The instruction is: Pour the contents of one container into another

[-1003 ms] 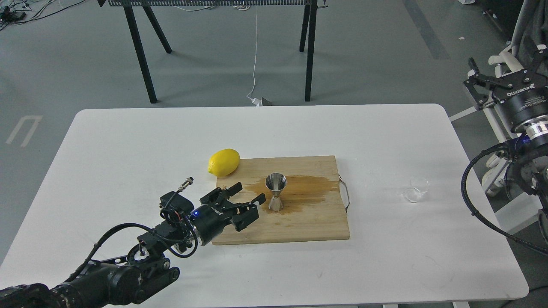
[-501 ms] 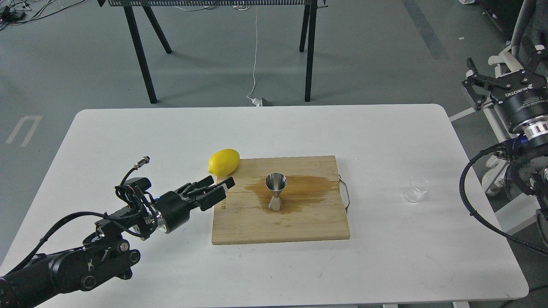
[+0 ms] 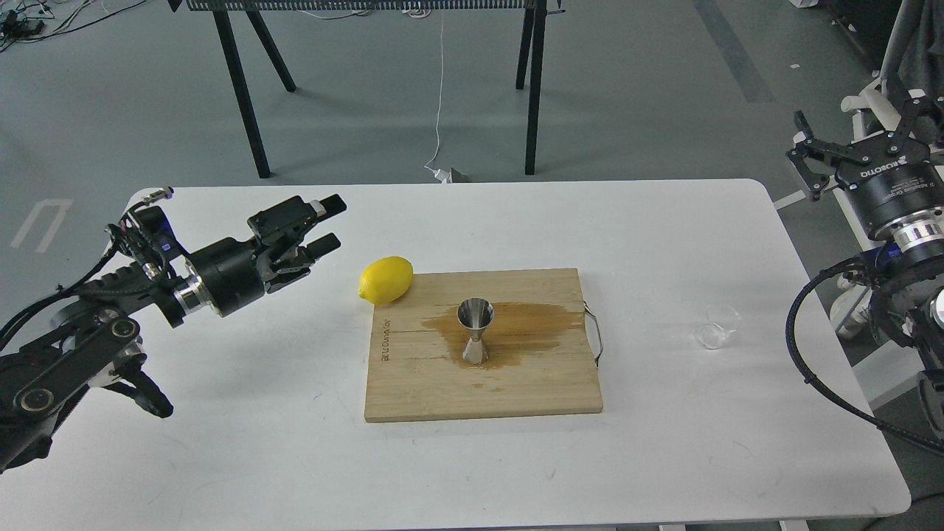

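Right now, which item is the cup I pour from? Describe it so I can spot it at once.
Start at the white table and find the bamboo cutting board with the brown spill. Look right, past its wire handle, to bare tabletop near the right edge. There lies the small, clear, colourless glass cup, nearly invisible, unlike the shiny steel hourglass-shaped jigger or the yellow lemon.

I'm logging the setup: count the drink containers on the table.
2. The steel jigger stands upright on the wet cutting board; the clear glass cup sits on the white table right of the board. None looks hidden.
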Tool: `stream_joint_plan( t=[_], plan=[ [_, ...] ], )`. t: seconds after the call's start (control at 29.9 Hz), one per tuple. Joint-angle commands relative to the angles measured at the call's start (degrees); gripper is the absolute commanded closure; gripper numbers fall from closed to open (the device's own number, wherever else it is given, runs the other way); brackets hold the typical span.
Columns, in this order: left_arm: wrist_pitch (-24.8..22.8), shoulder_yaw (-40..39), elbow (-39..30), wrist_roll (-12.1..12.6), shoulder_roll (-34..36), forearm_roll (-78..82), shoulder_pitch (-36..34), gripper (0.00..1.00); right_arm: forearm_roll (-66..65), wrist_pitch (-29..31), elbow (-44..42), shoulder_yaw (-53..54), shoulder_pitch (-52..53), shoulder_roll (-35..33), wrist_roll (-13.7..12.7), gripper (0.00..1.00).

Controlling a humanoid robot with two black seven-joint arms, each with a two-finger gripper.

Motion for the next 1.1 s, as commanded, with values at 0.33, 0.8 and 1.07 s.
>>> stream_joint_plan(
  t=[0.33, 0.8, 1.07],
  plan=[
    [-0.2, -4.3, 6.1, 0.0, 2.0, -29.8, -4.3, 0.06, 1.1, 0.0, 0.0, 0.1, -0.6, 0.9, -0.4, 0.01],
    [-0.2, -4.5, 8.1, 0.0, 1.6, -30.5, -4.5, 0.06, 14.0, -1.3, 3.8, 0.2, -2.1, 0.9, -1.8, 0.01],
    [-0.2, -4.5, 8.2, 0.0, 0.3, -33.8, -4.6, 0.06, 21.6, -15.1, 11.2, 4.4, -10.4, 0.3, -1.7, 0.01]
  ],
)
